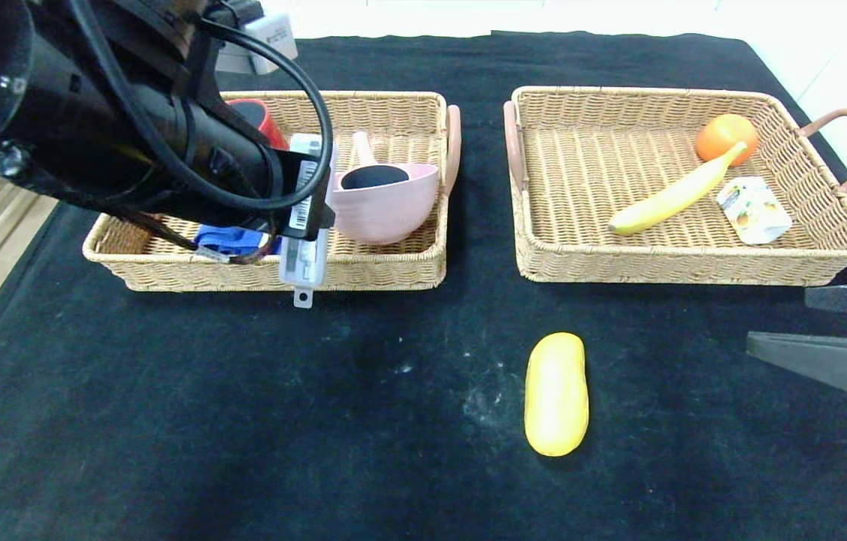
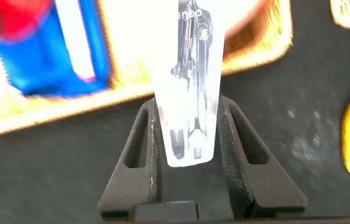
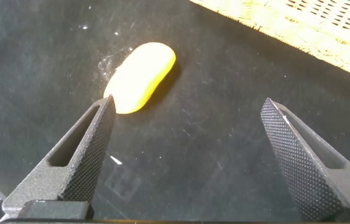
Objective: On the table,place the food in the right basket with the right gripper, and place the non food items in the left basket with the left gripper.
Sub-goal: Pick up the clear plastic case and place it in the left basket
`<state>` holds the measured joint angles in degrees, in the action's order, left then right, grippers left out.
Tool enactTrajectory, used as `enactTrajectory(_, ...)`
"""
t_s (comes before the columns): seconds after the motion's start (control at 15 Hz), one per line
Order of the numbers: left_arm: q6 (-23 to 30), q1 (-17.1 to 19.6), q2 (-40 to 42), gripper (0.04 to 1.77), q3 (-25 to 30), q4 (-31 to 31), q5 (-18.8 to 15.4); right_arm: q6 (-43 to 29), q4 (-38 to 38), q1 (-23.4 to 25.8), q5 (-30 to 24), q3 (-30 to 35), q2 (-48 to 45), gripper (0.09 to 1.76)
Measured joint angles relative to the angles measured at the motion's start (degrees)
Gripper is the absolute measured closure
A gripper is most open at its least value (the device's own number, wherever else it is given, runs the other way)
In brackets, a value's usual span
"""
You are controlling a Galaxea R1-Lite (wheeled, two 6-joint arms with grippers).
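- The head view showed both shallow tan wicker baskets side by side on the black-clothed table (image 1: 243, 421). The left basket (image 1: 363, 270) held a pink bowl (image 1: 385, 207) with a small pink saucepan handle (image 1: 363, 150) behind it, a red pot (image 1: 261, 120) and a blue item partly hidden by the arm.
- The right basket (image 1: 679, 259) held an orange (image 1: 724, 137), a yellow banana (image 1: 675, 197) and a small white-yellow drink carton (image 1: 754, 209).
- The left wrist view showed the grip: the left gripper (image 2: 190, 162) was clamped on a slim white clear-topped case (image 2: 190, 93), fingers pressed to both its sides. In the head view that case (image 1: 307, 248) hung upright over the left basket's near rim.
- The plump yellow mango-like oval (image 1: 557, 394) lay on the bare table, in front of the right basket and apart from it.
- The right wrist view showed the right gripper (image 3: 193, 118) with fingers spread wide and nothing between them. The yellow oval (image 3: 140, 76) lay beyond one fingertip, outside the gap.
- In the head view the right gripper (image 1: 829, 338) sat at the right edge, well to the right of the oval.
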<state>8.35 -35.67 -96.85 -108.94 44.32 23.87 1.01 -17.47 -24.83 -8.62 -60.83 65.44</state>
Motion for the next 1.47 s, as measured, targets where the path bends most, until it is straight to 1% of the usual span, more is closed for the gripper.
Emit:
enactTrajectory(0.2, -3.9, 4.7, 1.0, 1.19, -0.1, -5.5, -3.9, 0.0, 0.0, 0.0, 0.0, 0.0, 0.0, 0.14)
enactTrajectory(0.33, -5.1, 8.0, 1.1, 1.19, -0.1, -8.7, -6.6, 0.0, 0.0, 0.1, 0.0, 0.0, 0.0, 0.14)
enactTrajectory(0.53, -6.2, 13.5, 0.7, 1.19, -0.1, -12.0, -12.5, 0.0, 0.0, 0.1, 0.0, 0.0, -0.1, 0.14)
enactTrajectory(0.6, -6.3, 15.0, 0.5, 1.19, -0.1, -13.0, -13.9, 0.0, 0.0, 0.1, 0.0, 0.0, -0.1, 0.14)
enactTrajectory(0.67, -6.3, 16.1, 0.1, 1.19, 0.0, -14.1, -14.7, 0.0, 0.0, 0.1, 0.0, 0.0, -0.1, 0.14)
enactTrajectory(0.87, -6.3, 18.7, -1.3, 1.19, 0.3, -17.8, -17.7, 0.0, 0.0, 0.1, 0.0, 0.0, 0.0, 0.14)
enactTrajectory(1.0, -6.3, 19.9, -2.2, 1.19, 0.2, -19.7, -19.9, 0.0, 0.0, 0.1, 0.0, 0.0, 0.0, 0.14)
enactTrajectory(1.27, -6.6, 20.3, -3.3, 1.19, 0.3, -20.0, -20.2, 0.0, 0.0, 0.2, 0.1, -0.1, 0.1, 0.14)
enactTrajectory(1.47, -6.6, 20.3, -3.5, 0.87, 0.4, -20.0, -20.2, 0.0, 0.0, 0.3, 0.1, -0.1, 0.1, 0.14)
